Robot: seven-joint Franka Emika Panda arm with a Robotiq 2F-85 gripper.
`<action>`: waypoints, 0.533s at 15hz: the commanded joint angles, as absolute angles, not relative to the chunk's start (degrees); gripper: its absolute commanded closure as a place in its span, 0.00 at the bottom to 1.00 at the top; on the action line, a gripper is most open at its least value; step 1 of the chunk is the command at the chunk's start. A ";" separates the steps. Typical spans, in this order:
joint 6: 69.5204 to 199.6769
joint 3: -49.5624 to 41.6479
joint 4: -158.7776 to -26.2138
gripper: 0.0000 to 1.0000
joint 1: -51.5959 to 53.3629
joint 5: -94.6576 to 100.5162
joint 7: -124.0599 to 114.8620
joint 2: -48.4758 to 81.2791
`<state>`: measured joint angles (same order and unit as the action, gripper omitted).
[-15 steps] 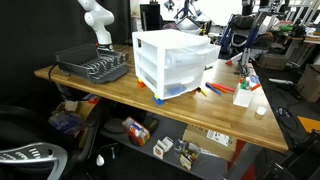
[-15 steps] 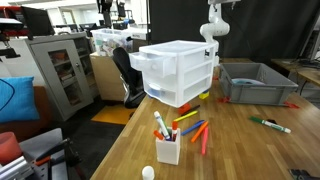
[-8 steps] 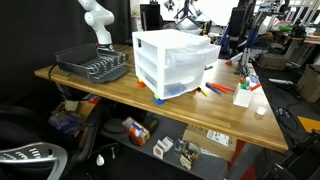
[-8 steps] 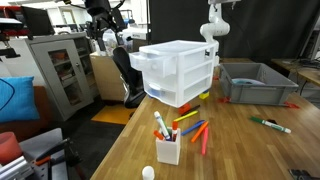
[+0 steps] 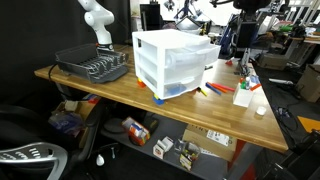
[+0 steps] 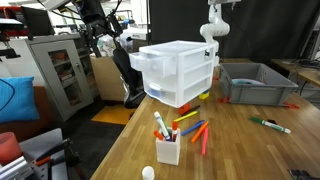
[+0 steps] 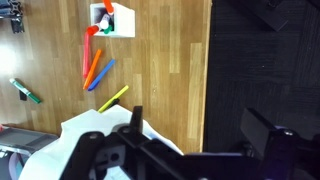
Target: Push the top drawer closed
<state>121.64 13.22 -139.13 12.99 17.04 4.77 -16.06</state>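
Right now you're on the approach: the claw (image 6: 103,40) hangs in the air out in front of the white cabinet (image 5: 165,62), higher than its top and well apart from it, touching nothing. In the wrist view its jaws look spread wide, with nothing held between them. The top drawer (image 6: 155,62) is the uppermost of three in that cabinet, which stands on the counter (image 5: 100,86). In an exterior view the drawer's front juts out past the two below it, so it is not yet shut. By my judgement your next move is to bring the claw down to the height of that front, square it up facing the drawer, then press straight in toward the cabinet body. Aim near the middle of the front, because an off-centre push could skew the drawer or slide the light cabinet across the counter.
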 commanded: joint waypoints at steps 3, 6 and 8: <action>122.30 14.83 -140.15 0.00 13.39 19.45 3.41 -15.89; 122.05 17.28 -141.72 0.00 14.11 21.92 0.43 -15.43; 121.63 19.19 -142.24 0.00 14.10 26.02 -3.20 -14.61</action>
